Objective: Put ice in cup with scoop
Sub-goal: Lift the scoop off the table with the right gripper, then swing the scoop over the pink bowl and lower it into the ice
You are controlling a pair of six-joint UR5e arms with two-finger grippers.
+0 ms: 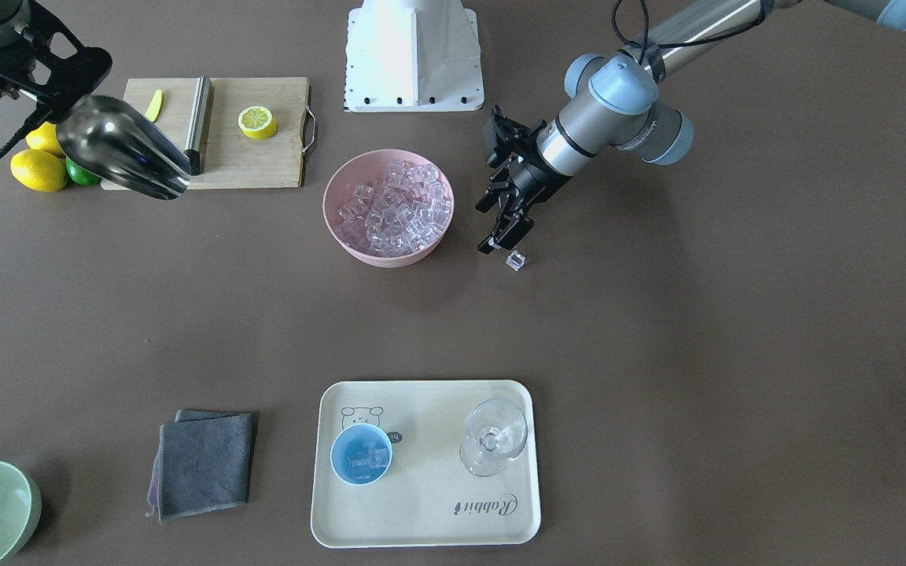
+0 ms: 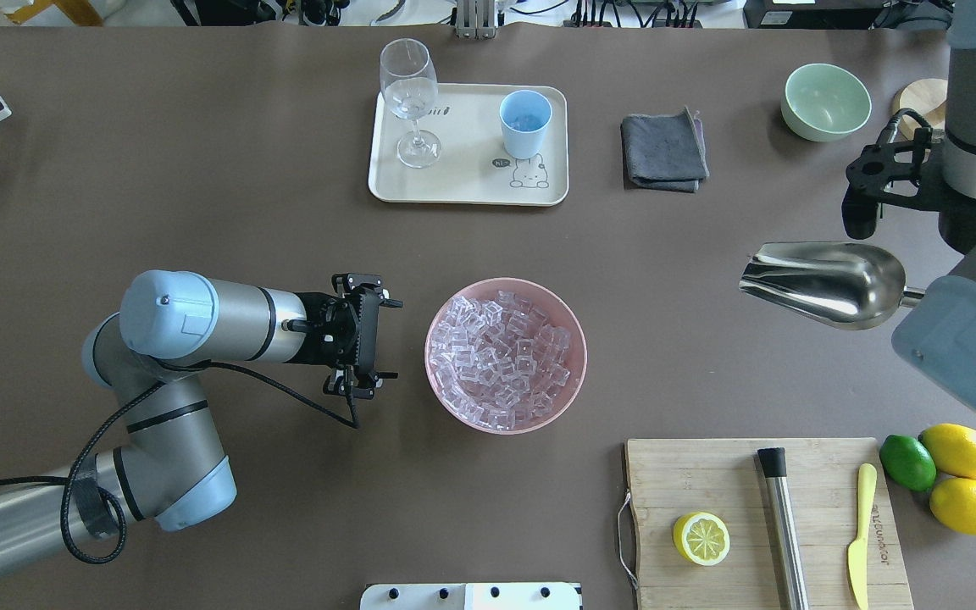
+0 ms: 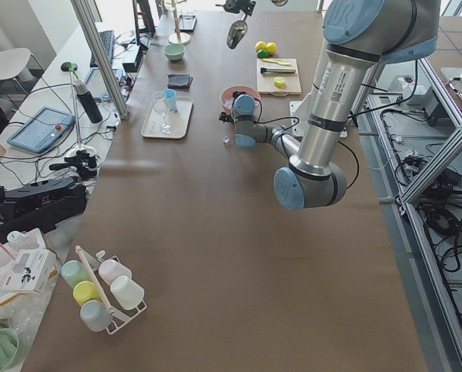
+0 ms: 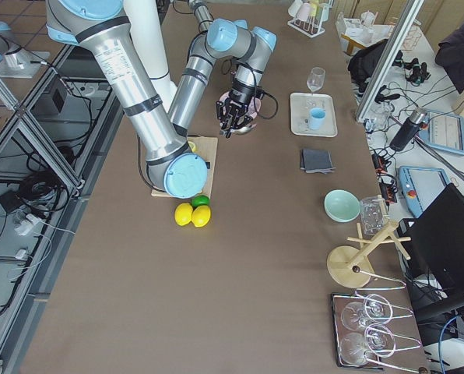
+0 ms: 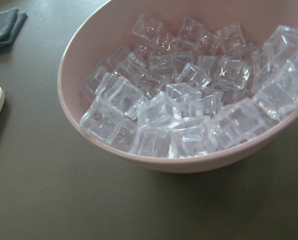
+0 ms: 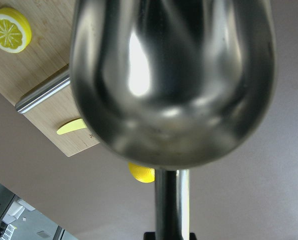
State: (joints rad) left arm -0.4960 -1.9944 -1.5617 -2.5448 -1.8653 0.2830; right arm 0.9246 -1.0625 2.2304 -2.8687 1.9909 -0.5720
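Note:
The steel scoop [image 2: 827, 284] hangs level, high over the table's right side, its mouth toward the middle. My right gripper [image 6: 167, 234] is shut on its rod handle. No ice shows in it. Ice [image 2: 505, 356] fills the pink bowl [image 2: 430, 356] at the table's centre. My left gripper [image 2: 382, 339] is open and empty, just left of the bowl and low over the table. One loose cube [image 1: 515, 261] lies on the table by it. The light-blue cup [image 2: 525, 123] stands on the cream tray [image 2: 471, 191] and holds a few cubes [image 1: 366, 460].
A stemmed glass [image 2: 409, 93] shares the tray. A grey cloth [image 2: 664, 152] and a pale-green bowl [image 2: 825, 102] lie to the tray's right. Near right: a cutting board [image 2: 708, 483] with a lemon half [image 2: 701, 538], a steel cylinder [image 2: 783, 525] and a yellow knife [image 2: 859, 534], lemons [image 2: 958, 449] and a lime [image 2: 907, 462] beside it.

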